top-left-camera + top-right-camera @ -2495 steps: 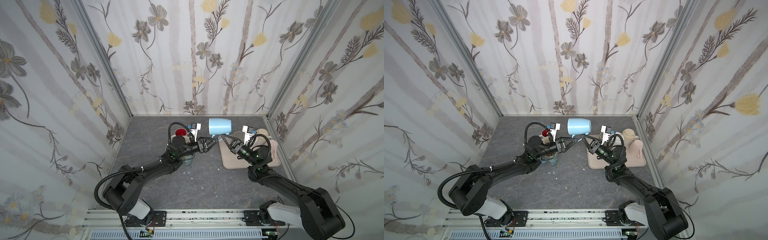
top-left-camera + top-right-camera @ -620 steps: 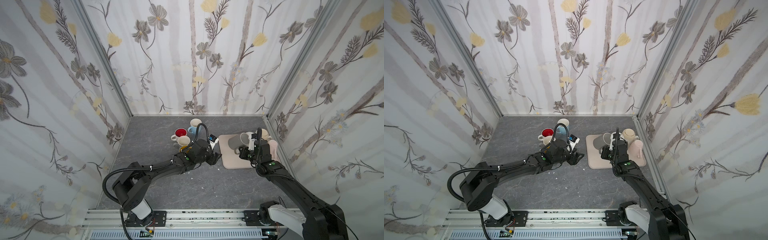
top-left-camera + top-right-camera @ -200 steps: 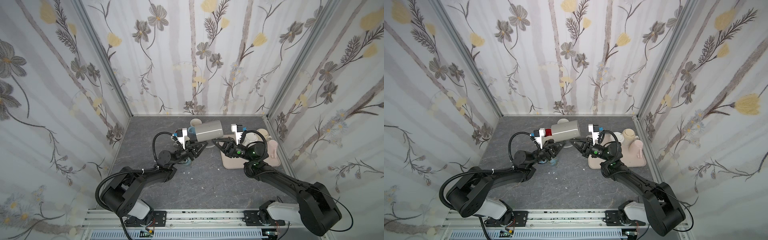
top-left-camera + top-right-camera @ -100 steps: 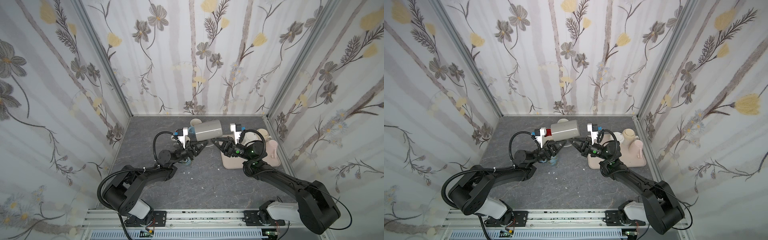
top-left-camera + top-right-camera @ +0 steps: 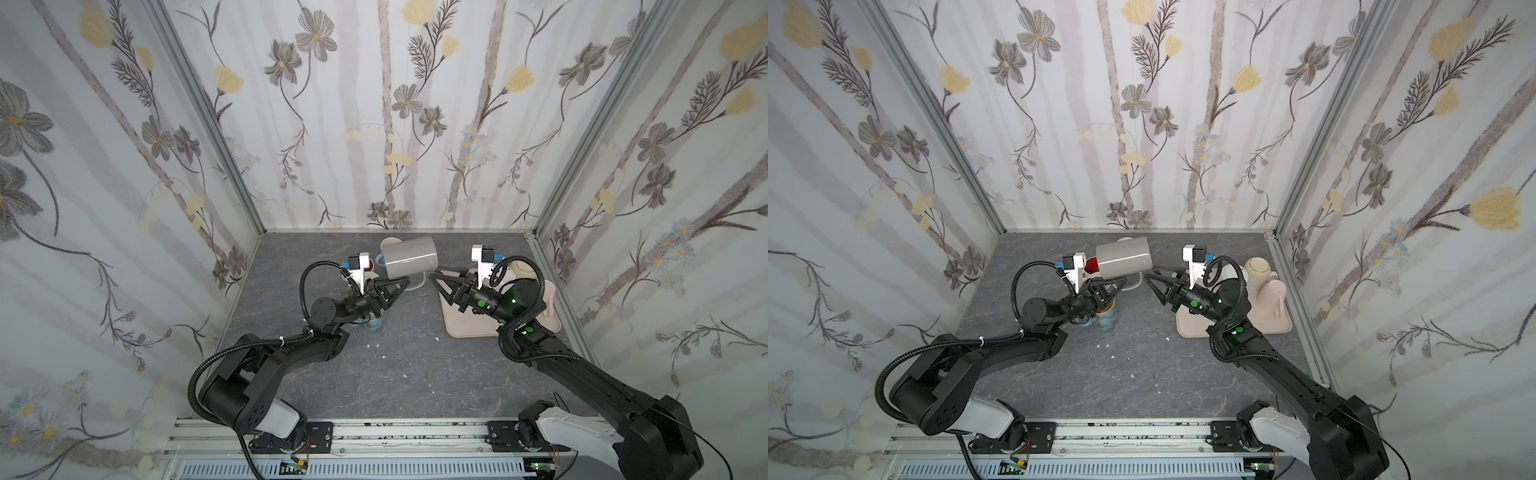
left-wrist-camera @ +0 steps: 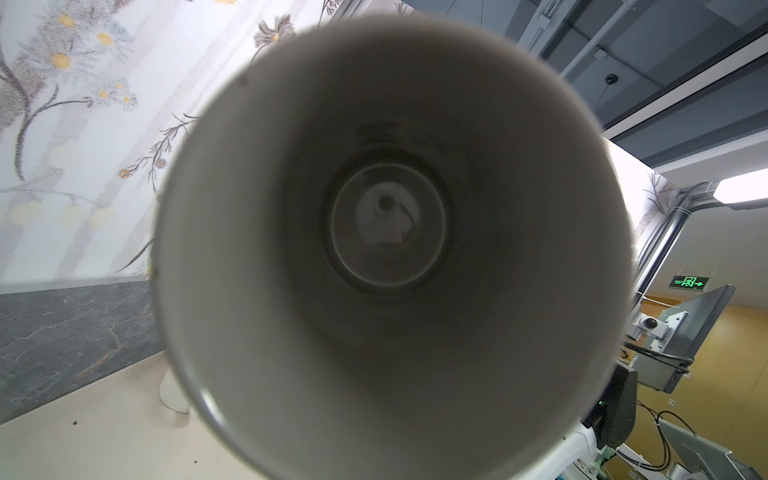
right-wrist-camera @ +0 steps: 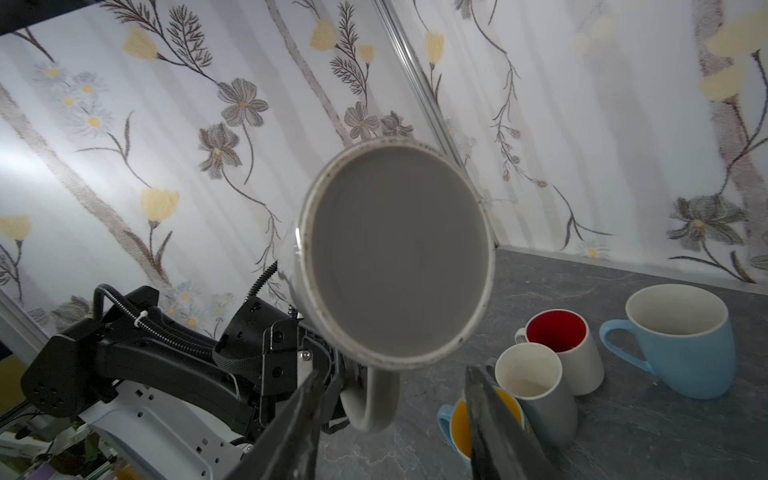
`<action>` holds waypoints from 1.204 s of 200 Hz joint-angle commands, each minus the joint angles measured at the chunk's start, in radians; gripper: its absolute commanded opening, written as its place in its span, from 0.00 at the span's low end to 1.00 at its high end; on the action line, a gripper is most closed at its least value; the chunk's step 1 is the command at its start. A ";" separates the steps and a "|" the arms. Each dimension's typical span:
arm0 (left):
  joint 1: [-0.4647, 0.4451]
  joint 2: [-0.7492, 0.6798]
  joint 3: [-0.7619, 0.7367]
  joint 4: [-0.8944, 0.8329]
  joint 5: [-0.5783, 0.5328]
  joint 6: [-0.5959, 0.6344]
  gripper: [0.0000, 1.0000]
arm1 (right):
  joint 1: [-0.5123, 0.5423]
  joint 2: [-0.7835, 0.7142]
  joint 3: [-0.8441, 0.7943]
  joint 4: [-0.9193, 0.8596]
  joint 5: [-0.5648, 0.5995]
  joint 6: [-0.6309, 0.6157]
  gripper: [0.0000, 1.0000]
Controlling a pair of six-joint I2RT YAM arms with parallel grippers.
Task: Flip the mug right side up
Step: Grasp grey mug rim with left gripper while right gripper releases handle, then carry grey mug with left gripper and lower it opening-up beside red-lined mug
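Observation:
The grey mug (image 5: 409, 262) (image 5: 1123, 259) hangs in the air on its side between my two arms. Its mouth faces the left wrist camera and fills that view with the mug's inside (image 6: 386, 249), hiding the left gripper there. Its flat base (image 7: 399, 257) faces the right wrist camera, with the handle (image 7: 374, 399) below. My left gripper (image 5: 401, 284) (image 5: 1117, 284) is shut on the handle from the left. My right gripper (image 5: 434, 274) (image 7: 392, 419) is open, its fingers (image 7: 299, 415) apart on either side of the handle and not touching it.
Under the mug stand several upright mugs: a red-lined one (image 7: 557, 336), a light blue one (image 7: 681, 345), a grey-white one (image 7: 536, 386) and a yellow-lined one (image 7: 461, 419). A beige tray (image 5: 465, 324) at the right holds a cream mug (image 5: 1258, 268) and a pink one (image 5: 1277, 295).
My left gripper has shut on the mug's handle. My right gripper has opened and let the mug go, drawing back slightly. The mug has stayed in the air.

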 commanded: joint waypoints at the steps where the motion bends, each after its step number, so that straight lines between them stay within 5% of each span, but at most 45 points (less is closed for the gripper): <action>1: 0.008 -0.032 0.005 0.001 -0.005 0.054 0.00 | -0.001 -0.033 0.013 -0.121 0.110 -0.072 0.55; 63: 0.019 -0.163 0.124 -0.541 -0.024 0.385 0.00 | -0.027 -0.087 -0.003 -0.243 0.214 -0.107 0.59; 125: 0.019 -0.183 0.212 -0.824 -0.088 0.555 0.00 | -0.086 -0.092 -0.030 -0.260 0.255 -0.062 0.59; 192: 0.018 -0.060 0.538 -1.418 -0.169 0.906 0.00 | -0.216 -0.081 -0.074 -0.298 0.231 0.051 0.60; 241: 0.017 0.115 0.787 -1.711 -0.212 1.043 0.00 | -0.278 -0.052 -0.079 -0.382 0.244 0.050 0.60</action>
